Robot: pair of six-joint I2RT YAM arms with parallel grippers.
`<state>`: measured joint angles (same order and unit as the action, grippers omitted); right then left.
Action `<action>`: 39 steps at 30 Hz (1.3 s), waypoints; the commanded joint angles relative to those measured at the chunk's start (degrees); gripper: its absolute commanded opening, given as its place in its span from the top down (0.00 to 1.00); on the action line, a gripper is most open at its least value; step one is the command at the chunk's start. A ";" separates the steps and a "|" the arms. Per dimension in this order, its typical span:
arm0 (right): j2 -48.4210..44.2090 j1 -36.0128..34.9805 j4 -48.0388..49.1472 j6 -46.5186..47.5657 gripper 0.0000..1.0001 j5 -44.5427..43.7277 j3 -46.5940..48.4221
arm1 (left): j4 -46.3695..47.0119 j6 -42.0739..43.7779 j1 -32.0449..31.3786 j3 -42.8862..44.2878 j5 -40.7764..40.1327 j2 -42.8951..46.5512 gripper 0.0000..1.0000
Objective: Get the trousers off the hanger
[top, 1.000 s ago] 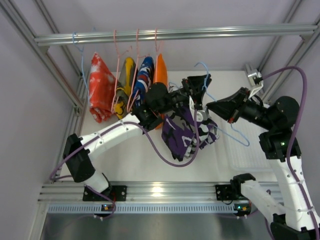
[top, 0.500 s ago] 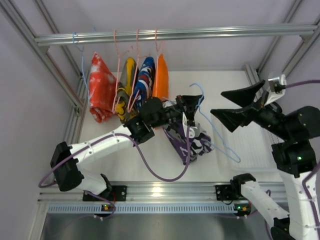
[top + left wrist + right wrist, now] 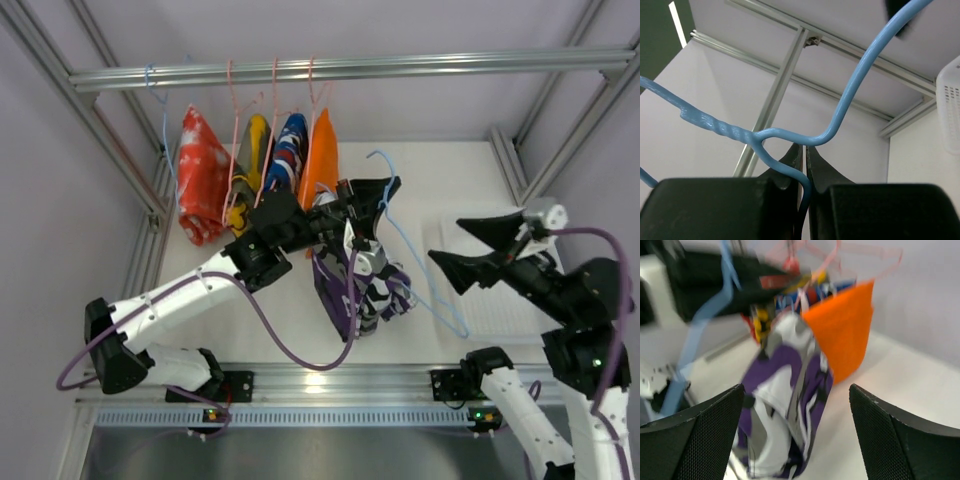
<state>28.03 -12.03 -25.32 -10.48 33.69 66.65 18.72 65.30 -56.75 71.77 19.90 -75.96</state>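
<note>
The purple, white and black camouflage trousers (image 3: 355, 290) hang bunched on a blue wire hanger (image 3: 420, 270) above the table. My left gripper (image 3: 385, 190) is shut on the hanger's neck, just below its hook. In the left wrist view the blue hanger (image 3: 840, 107) wire runs down between the shut left gripper (image 3: 805, 147). My right gripper (image 3: 445, 238) stands open to the right of the hanger, touching nothing. In its blurred view the right gripper (image 3: 796, 390) faces the camouflage trousers (image 3: 785, 410) and the orange trousers (image 3: 842, 330). The orange trousers (image 3: 322, 150) hang from the rail.
On the metal rail (image 3: 350, 68) a blue hanger carries a red-and-white garment (image 3: 203, 175), and pink hangers a yellow one (image 3: 250, 170) and a blue patterned one (image 3: 290, 150). A white basket (image 3: 500, 290) sits on the table at the right. Frame posts stand on both sides.
My right gripper has opened, let go and drawn back to the right and nearer. My left arm has carried the hanger and camouflage trousers leftward and toward the near edge.
</note>
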 commanded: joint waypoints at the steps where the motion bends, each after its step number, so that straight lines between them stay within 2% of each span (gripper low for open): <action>1: -0.95 -0.71 -7.38 4.50 0.16 7.35 -7.57 | 9.14 2.46 -0.20 6.01 1.37 4.07 1.00; 6: -7.10 -0.71 -5.88 7.93 0.18 5.16 -16.80 | 8.97 2.90 -0.20 7.16 1.19 4.60 1.00; 14: -11.42 -0.71 -5.26 6.26 0.19 7.62 -20.59 | 8.88 3.17 0.06 7.68 -0.03 5.83 1.00; 18: -8.09 -0.71 -9.12 3.56 0.19 3.95 -21.83 | 8.61 1.86 -0.02 9.88 -1.35 5.57 1.00; 21: -0.72 -0.71 -10.53 -0.22 0.16 0.94 -19.29 | 6.95 -0.68 0.06 13.74 -2.41 4.60 1.00; 23: 5.78 -0.45 -10.63 -1.72 0.13 6.78 -17.70 | 5.63 -0.79 0.06 15.41 -1.98 4.51 1.00; 24: 5.89 -0.45 -9.67 -2.52 0.12 7.78 -17.96 | 5.89 -0.61 0.06 15.42 -1.97 4.68 1.00; 26: 4.15 -0.27 -6.16 -1.92 0.11 10.76 -20.93 | 5.54 0.00 0.06 15.51 -2.15 5.12 1.00; 30: -1.39 -0.27 1.40 0.19 0.11 10.96 -25.08 | 5.19 0.71 0.06 15.33 -3.38 5.83 1.00; 35: -1.57 -0.19 6.15 1.25 0.12 16.21 -25.60 | 5.01 1.76 0.15 15.68 -3.03 5.83 1.00; 39: -5.08 -0.27 8.18 4.15 0.11 17.63 -26.92 | 3.96 2.29 0.06 16.47 -3.11 5.39 1.00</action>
<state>25.21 -11.99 -24.25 -9.39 47.44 40.18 14.92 65.17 -56.73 83.37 17.08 -73.14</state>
